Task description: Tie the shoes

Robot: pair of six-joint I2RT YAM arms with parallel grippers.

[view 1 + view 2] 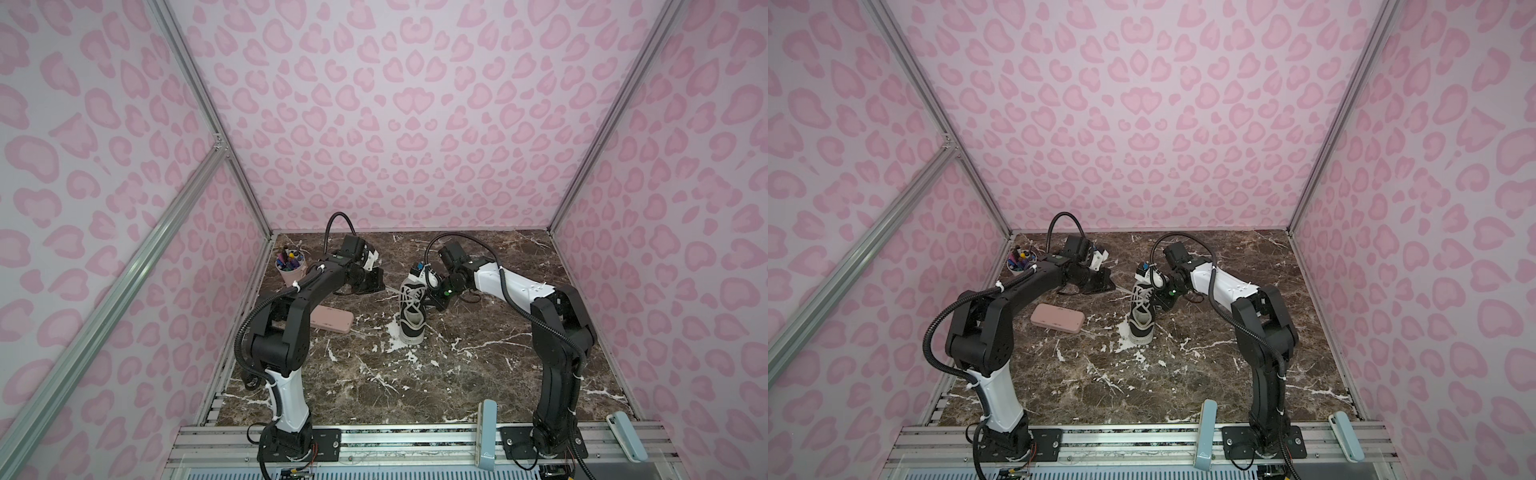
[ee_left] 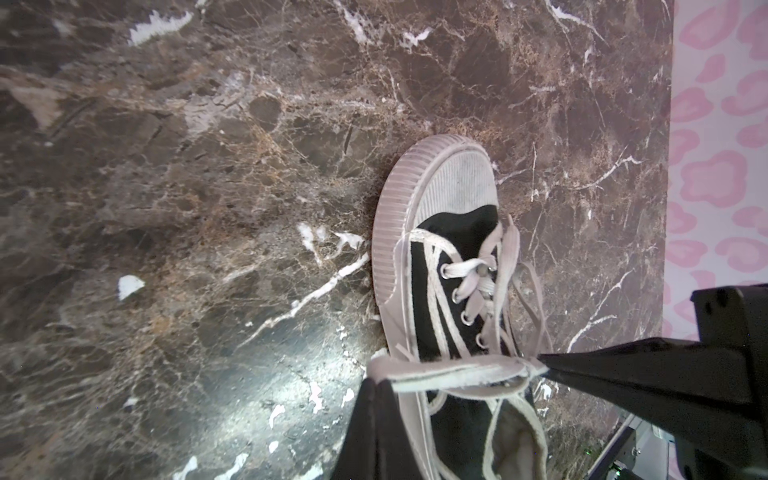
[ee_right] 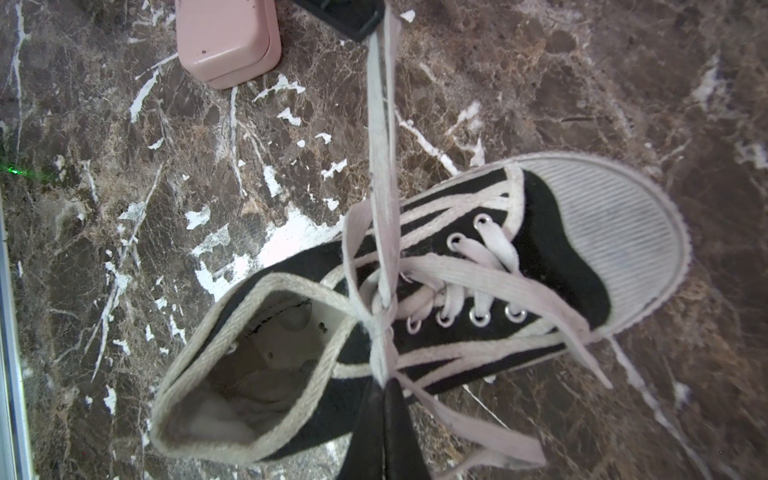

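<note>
Left tool point(image 2: 374, 390) and right tool point(image 3: 384, 392) each clamp sneaker point(image 1: 412, 322) laces point(image 3: 380, 124) taut, pink case point(image 1: 1057, 318) and pen cup point(image 1: 291, 272) nearby.

1. Pink walls point(image 1: 374, 104) printed with darker pink leopard spots close in the back and both sides.
2. Silver metal bars point(image 1: 203, 104) run up the back corners, and one slants across the left wall.
3. The table point(image 1: 415, 386) is dark brown marble with white veins.
4. A ribbed metal rail point(image 1: 415, 440) edges its near side.
5. The light is even, with a soft glare on the marble.
</note>
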